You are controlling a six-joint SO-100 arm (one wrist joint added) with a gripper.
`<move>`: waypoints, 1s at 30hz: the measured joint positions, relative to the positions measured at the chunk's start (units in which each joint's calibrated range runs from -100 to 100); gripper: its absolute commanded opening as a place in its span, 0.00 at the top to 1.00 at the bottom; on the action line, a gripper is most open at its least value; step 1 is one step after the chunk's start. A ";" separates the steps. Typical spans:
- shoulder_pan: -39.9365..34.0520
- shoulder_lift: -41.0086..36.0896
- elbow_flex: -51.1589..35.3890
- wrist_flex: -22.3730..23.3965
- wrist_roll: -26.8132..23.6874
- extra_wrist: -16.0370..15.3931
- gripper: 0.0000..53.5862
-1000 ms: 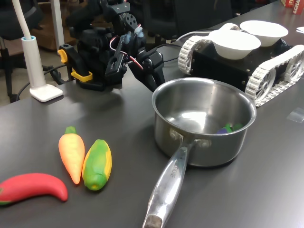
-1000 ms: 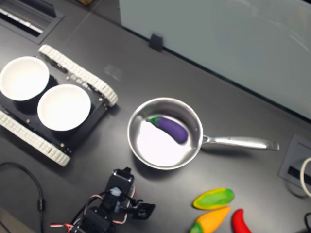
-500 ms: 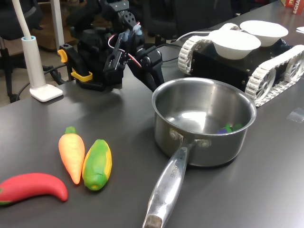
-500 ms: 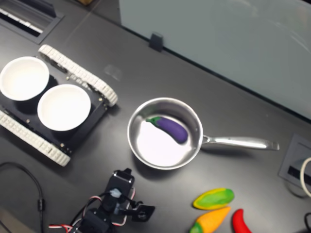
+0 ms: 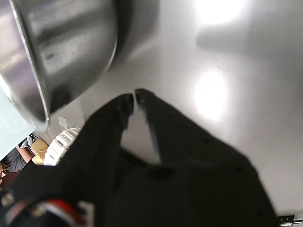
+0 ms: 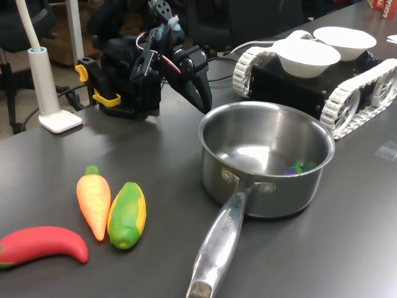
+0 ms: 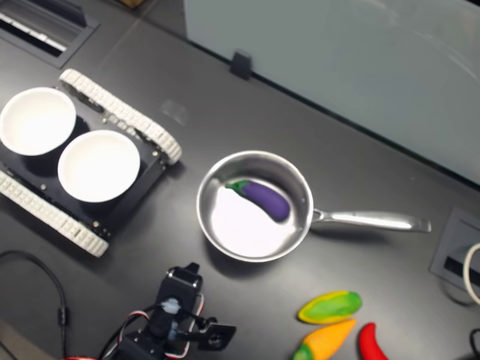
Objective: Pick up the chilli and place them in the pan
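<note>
Beside the pan (image 6: 267, 162) rim, the empty claw (image 5: 134, 98) hangs nearly closed; the chilli (image 6: 42, 245) lies well apart.

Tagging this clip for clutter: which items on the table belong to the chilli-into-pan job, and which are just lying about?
Job:
- chilli, lying on the table
- pan
- pincer, nearly shut, empty, beside the pan

Lying about:
- toy carrot
- toy corn
- toy aubergine, inside the pan
- two white bowls on a tracked vehicle
- white lamp base
</note>
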 measured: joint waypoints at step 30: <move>8.47 0.67 -14.03 4.08 2.59 0.00 1.00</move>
